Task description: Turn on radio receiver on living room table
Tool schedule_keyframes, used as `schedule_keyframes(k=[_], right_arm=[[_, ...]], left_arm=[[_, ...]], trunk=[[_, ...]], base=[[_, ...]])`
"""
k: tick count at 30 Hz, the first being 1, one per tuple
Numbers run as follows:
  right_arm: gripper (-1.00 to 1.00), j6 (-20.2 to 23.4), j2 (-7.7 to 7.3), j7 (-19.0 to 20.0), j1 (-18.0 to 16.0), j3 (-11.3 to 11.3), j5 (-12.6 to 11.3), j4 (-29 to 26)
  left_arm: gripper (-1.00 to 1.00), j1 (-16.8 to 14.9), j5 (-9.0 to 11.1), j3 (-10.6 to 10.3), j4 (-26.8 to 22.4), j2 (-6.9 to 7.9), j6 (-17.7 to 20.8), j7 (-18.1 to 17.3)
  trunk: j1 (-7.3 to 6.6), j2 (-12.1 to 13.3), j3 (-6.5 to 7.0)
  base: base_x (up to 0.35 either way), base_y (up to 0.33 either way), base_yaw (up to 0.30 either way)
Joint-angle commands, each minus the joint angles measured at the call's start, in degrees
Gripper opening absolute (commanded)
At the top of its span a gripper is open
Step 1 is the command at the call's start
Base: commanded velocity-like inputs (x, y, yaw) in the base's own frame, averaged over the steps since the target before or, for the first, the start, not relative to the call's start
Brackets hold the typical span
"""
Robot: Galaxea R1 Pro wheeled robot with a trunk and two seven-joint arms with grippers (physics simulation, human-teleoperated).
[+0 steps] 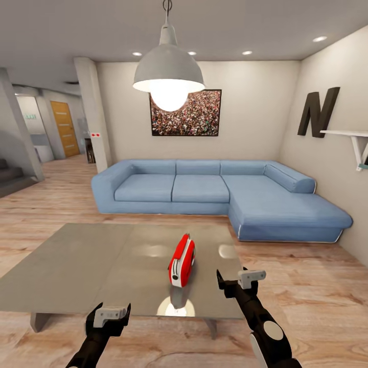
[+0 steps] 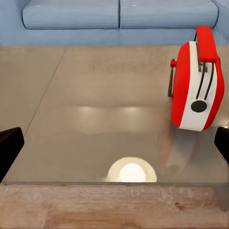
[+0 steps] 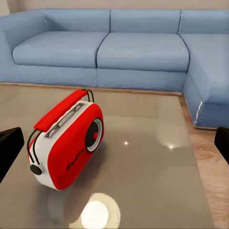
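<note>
The radio receiver (image 1: 182, 260) is seen upright on the glossy grey table (image 1: 92, 266), near its front edge, ahead of the right gripper (image 1: 236, 282) and off to that gripper's left. Its rounded red front, round dial and white end are shown in the right wrist view (image 3: 69, 140), with a thick red handle over the top. The left gripper (image 1: 111, 313) is held before the table's near edge, the radio (image 2: 198, 86) ahead to its right. Both grippers are spread apart and nothing is gripped. A blue, softly cushioned L-shaped sofa (image 1: 214, 191) lies beyond the table on the light wood floor (image 1: 317, 286).
</note>
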Motion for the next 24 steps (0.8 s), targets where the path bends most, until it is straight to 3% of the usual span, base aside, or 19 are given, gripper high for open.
schedule_keyframes(k=[1,13,24], right_arm=[[1.0,0.0,0.0,0.0,0.0,0.0,0.0,0.0],[1.0,0.01,0.0,0.0,0.0,0.0,0.0,0.0],[1.0,0.01,0.0,0.0,0.0,0.0,0.0,0.0]], left_arm=[[1.0,0.0,0.01,0.0,0.01,0.0,0.0,0.0],[1.0,0.0,0.02,0.0,0.03,0.0,0.0,0.0],[1.0,0.0,-0.08,0.0,-0.14,0.0,0.0,0.0]], trunk=[[0.0,0.0,0.0],[0.0,0.0,0.0],[0.0,0.0,0.0]], base=[[0.225,-0.151,0.0],[0.249,-0.175,0.0],[0.255,-0.031,0.0]])
